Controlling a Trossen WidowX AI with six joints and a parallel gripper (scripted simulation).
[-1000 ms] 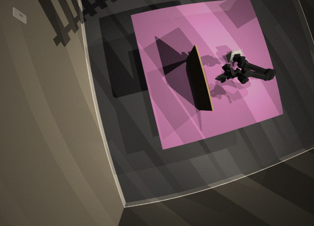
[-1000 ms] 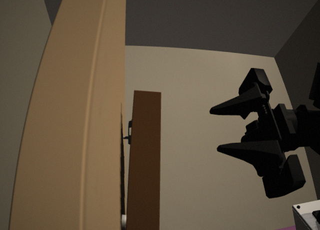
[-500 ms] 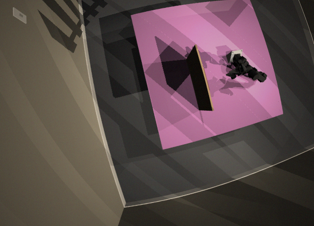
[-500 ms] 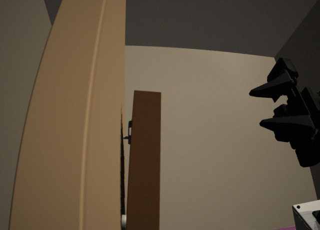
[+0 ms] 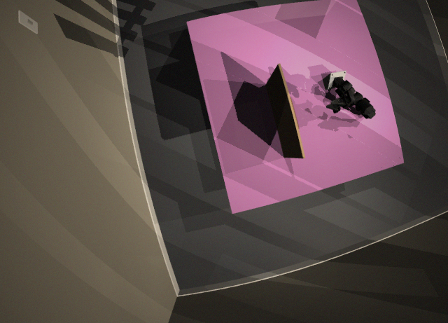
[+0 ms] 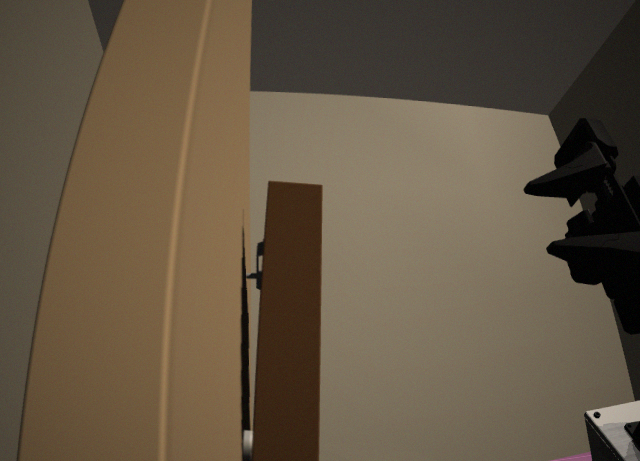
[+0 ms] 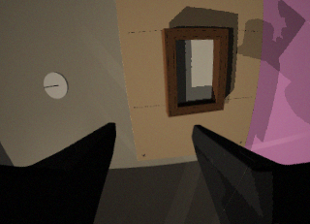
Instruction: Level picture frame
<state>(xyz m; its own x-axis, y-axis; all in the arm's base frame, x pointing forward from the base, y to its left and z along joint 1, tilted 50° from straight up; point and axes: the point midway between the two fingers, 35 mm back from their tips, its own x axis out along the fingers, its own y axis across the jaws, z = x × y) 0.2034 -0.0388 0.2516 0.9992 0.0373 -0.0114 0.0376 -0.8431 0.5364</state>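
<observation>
The brown picture frame [image 6: 293, 316] [image 7: 170, 74] hangs on the upright wooden board [image 6: 118, 291] [image 7: 145, 88]. In the exterior view it shows from its end, a little off the board, with a dark bracket behind it at the thin screw [image 6: 251, 276]. The wrist view is turned, with the board's top toward the left. There the frame's long sides run nearly along the board's top edge; a small slant is hard to judge. My gripper [image 6: 538, 219] [image 7: 155, 130] is open and empty, well back from the frame and touching nothing. The notches are hidden.
The board [image 5: 283, 127] stands on a pink surface [image 5: 253, 193], its dark back toward the top camera. The arm's white base plate [image 5: 337, 74] [image 6: 610, 415] is in front of it. A pale disc [image 7: 55, 85] shows beyond the board's top. Shadows fall around the frame.
</observation>
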